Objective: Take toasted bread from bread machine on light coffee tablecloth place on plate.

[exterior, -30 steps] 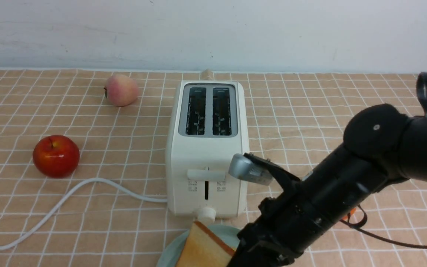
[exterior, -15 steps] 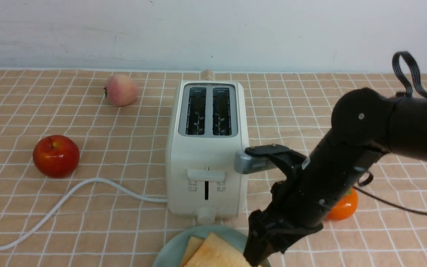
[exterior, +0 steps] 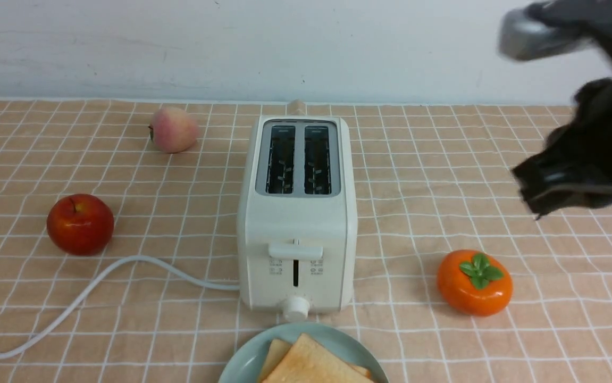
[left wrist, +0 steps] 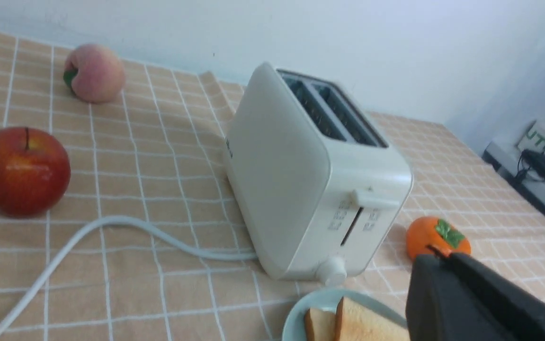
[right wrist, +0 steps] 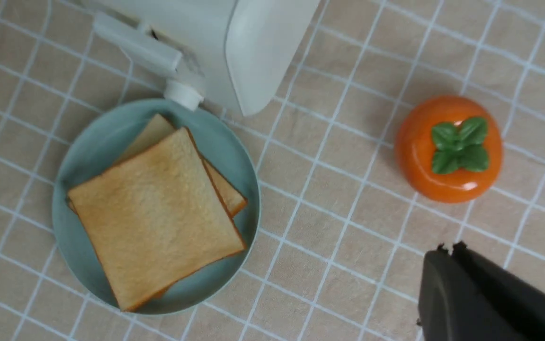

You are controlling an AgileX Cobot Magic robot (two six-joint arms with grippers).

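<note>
At the far left of the front view, a glossy, round, dark-red apple rests on the light tan-peach tablecloth with a grid of thin white lines. A thin white power cord curves across the cloth from the left edge to the side of the toaster. Farther back, between apple and toaster, lies a rounded pink-and-yellow peach.

The left gripper, dark and seen only in its own wrist view, has its jaws closed together, with nothing held between them.

At centre stands the boxy, cream-white two-slot toaster, upright, both slots empty; its white front lever sits above a dark vertical slit, and a round white knob projects below. Just in front of the toaster is the round, pale mint-blue plate with a shallow raised rim, cut by the lower edge of the front view.

The right wrist view shows both square slices of golden toast with orange-brown crusts on the plate, the upper slice overlapping the lower at a different angle. The knob reaches close to the plate's rim.

To the right of the toaster, well apart from it, sits a squat, shiny orange persimmon with green leaves. The black right gripper is clear of the plate, its jaws closed and empty; its arm, blurred, occupies the upper right of the front view.
</note>
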